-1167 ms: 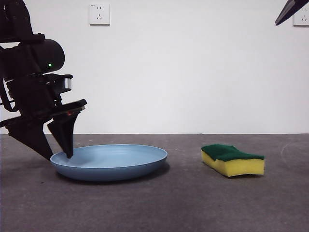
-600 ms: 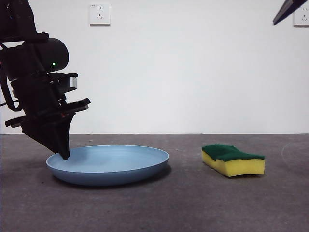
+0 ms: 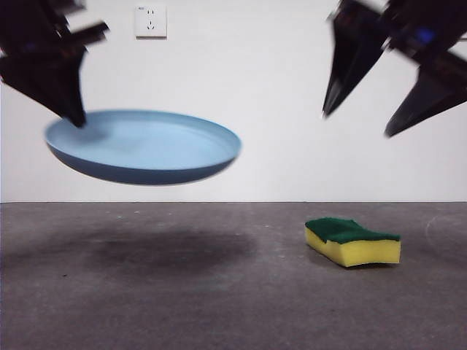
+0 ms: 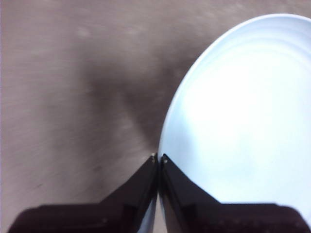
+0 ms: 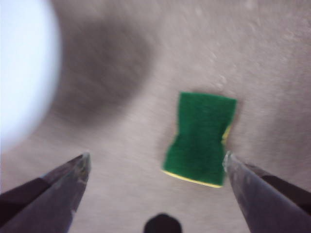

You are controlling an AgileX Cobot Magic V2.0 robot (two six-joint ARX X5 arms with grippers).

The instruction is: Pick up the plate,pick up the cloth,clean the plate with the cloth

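While the left gripper [image 3: 73,117] holds the plate [image 3: 146,149] well clear of the surface [image 3: 219,292], its jaws stand clamped together on the plate's rim, one jaw above the rim and one beneath it, as the left wrist view confirms [image 4: 159,158]. From the jaws the plate extends outward, roughly level with a slight tilt, and casts a broad dim shadow on the surface below. In the front view the right gripper [image 3: 357,124] hangs high above the cloth [image 3: 352,241], not touching it, with its jaws spread wide apart. Between and beyond those open jaws in the right wrist view [image 5: 155,162], the cloth [image 5: 200,138] lies flat on the surface with its green layer up and a yellow edge showing. Plate and cloth are well apart. A wall socket [image 3: 150,21] sits on the white wall behind the left gripper.
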